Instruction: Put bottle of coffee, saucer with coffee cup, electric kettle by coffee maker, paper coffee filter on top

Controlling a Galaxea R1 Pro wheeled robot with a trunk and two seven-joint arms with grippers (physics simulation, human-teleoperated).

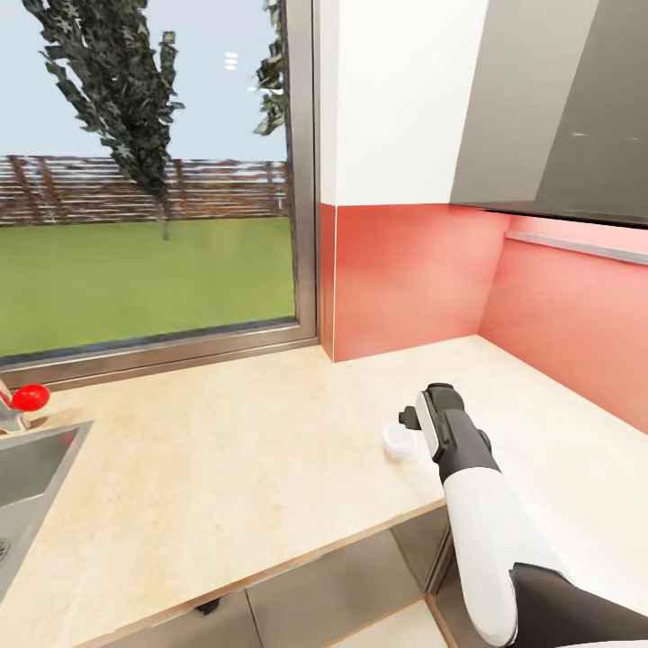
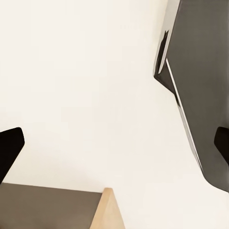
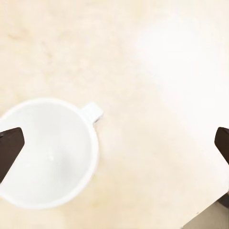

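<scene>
You've got a pale tan wood-look desk [image 1: 234,468], matt w/ faint mottled grain. The small white rounded cup [image 3: 47,152] looks smooth, glazed-ceramic-like. Red backsplash wall [image 1: 405,270] is glossy, w/ a brushed-metal window frame [image 1: 306,180] beside it. Your right arm's white shell [image 1: 486,531] looks like smooth plastic.

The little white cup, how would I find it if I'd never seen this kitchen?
Start at the long tan kitchen countertop under the big window, then go to the corner with the red wall. The coffee cup stands near the counter's front edge, right beside the robot's right tool. It is small, round, plain white, with a tiny handle.
</scene>
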